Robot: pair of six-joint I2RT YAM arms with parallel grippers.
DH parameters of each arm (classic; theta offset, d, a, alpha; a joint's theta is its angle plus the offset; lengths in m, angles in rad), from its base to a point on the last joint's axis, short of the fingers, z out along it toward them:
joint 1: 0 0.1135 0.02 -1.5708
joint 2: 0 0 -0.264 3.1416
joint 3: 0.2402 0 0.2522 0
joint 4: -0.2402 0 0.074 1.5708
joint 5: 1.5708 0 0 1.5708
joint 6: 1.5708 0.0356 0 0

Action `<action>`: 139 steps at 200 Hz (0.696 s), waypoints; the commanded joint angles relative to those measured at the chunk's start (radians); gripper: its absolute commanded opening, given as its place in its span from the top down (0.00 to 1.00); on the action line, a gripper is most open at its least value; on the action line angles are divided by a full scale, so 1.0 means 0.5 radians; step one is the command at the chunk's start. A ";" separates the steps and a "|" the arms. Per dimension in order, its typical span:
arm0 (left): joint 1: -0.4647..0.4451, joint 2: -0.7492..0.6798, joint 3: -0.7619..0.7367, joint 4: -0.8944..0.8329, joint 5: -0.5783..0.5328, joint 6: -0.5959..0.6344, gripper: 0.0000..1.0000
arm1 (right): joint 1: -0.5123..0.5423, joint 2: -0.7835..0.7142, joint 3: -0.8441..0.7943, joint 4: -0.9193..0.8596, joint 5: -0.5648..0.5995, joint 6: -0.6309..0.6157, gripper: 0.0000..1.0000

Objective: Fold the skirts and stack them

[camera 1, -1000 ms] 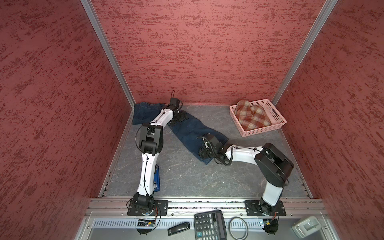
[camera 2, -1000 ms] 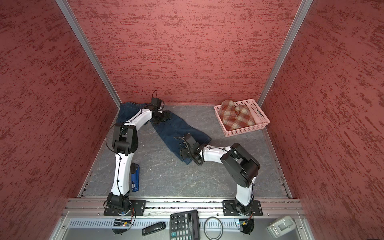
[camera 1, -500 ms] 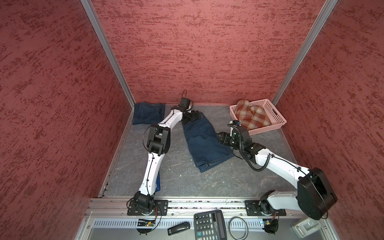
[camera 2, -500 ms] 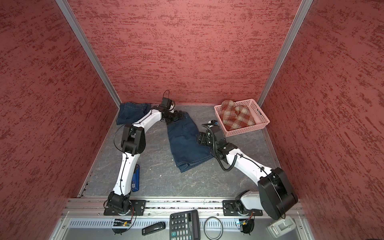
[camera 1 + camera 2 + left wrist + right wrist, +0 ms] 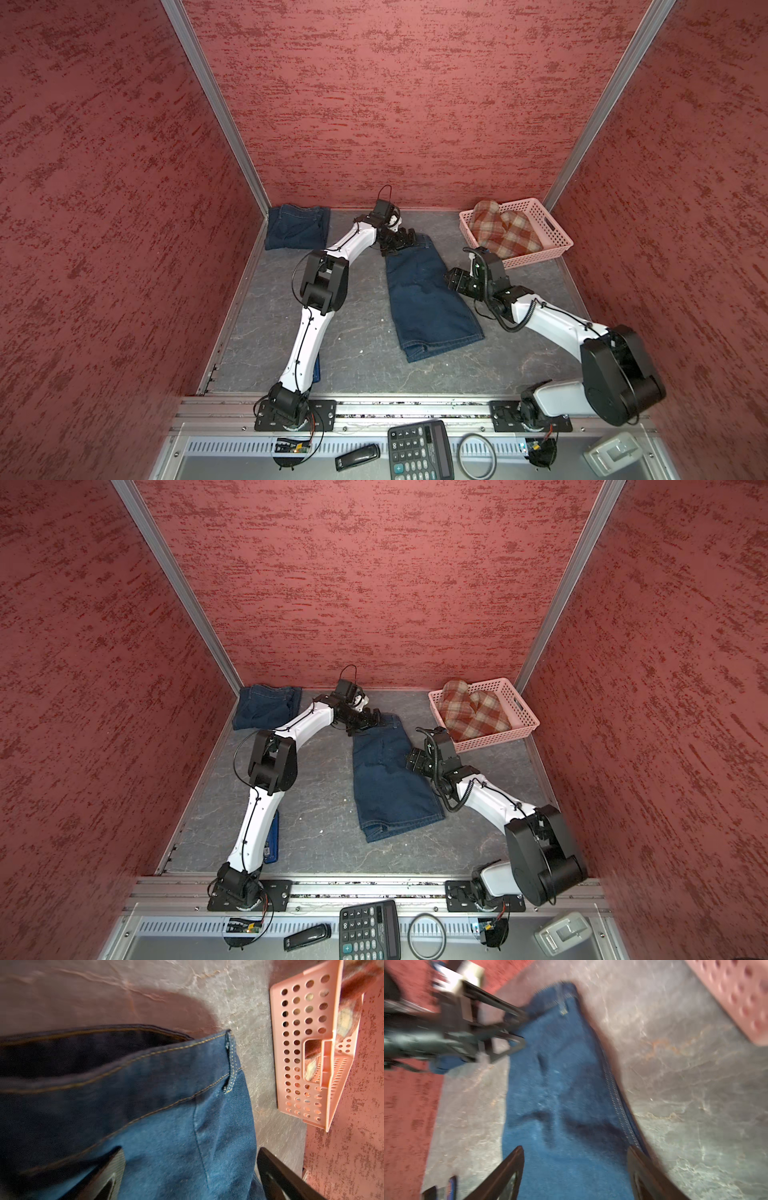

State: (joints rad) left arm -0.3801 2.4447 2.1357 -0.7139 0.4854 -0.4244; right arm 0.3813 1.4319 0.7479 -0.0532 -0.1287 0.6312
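**Inspector:** Left side?
**Assistant:** One folded denim skirt (image 5: 296, 227) lies in the far left corner. The left gripper (image 5: 404, 243), jaws spread, sits at the far waistband of the flat denim skirt (image 5: 428, 303), centre.
**Inspector:** Right side?
**Assistant:** The right gripper (image 5: 452, 281), jaws spread, is at that skirt's right edge. The plaid skirt (image 5: 505, 235) sits in the pink basket (image 5: 536, 258), far right.
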 commanded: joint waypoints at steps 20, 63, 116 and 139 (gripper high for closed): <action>-0.006 -0.307 -0.190 -0.090 -0.256 0.047 0.00 | -0.017 0.205 -0.028 -0.012 0.014 -0.061 0.21; -0.035 -0.325 -0.340 -0.180 -0.481 0.117 0.00 | -0.018 0.301 -0.040 0.031 -0.036 -0.075 0.23; -0.011 -0.146 -0.286 -0.193 -0.477 0.098 0.00 | 0.137 0.346 -0.020 0.196 -0.251 -0.007 0.29; 0.007 -0.083 -0.201 -0.220 -0.472 0.103 0.00 | 0.248 0.338 0.043 0.270 -0.295 0.087 0.30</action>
State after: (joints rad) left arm -0.3889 2.3653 1.9858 -0.7952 0.2634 -0.3851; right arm 0.4492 1.6054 0.7322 0.0051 -0.2173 0.6201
